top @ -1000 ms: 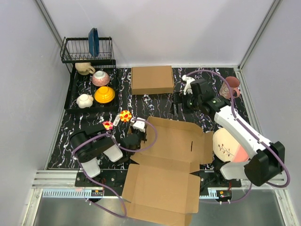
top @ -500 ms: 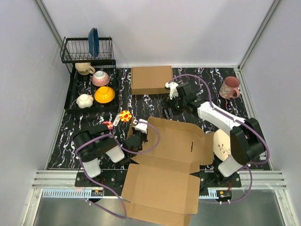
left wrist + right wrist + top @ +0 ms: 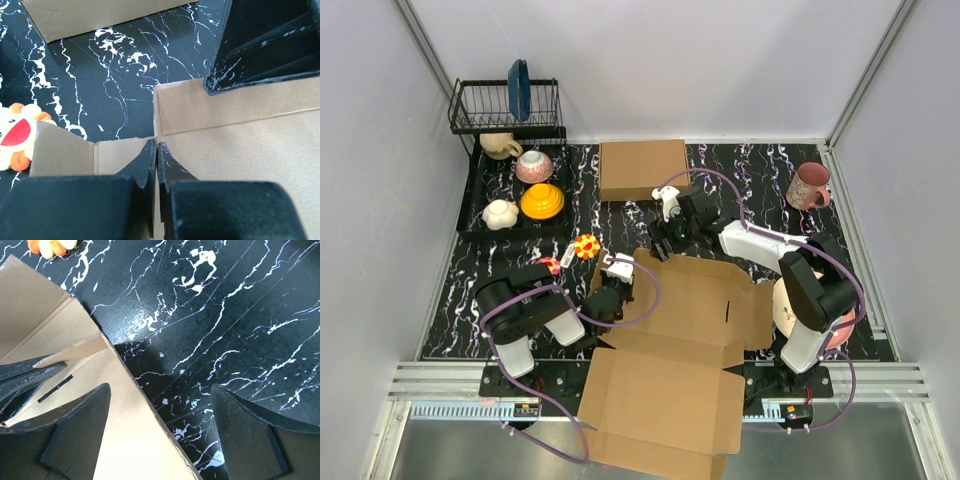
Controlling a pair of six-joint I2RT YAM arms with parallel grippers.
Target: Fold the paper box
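Right gripper [image 3: 160,390] is spread wide with nothing in it, straddling the paper box [image 3: 690,300] edge at its 11 o'clock corner, bare table [image 3: 225,315] open toward 12, while the left gripper [image 3: 156,147] sits pinched shut at the 9 o'clock edge of that sheet sprawled from center to 6 o'clock.

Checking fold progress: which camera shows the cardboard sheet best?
Top external: it shows nearly the whole unfolded cardboard sheet, flaps spread. Left wrist shows only a corner with a raised flap; right wrist only its far edge.
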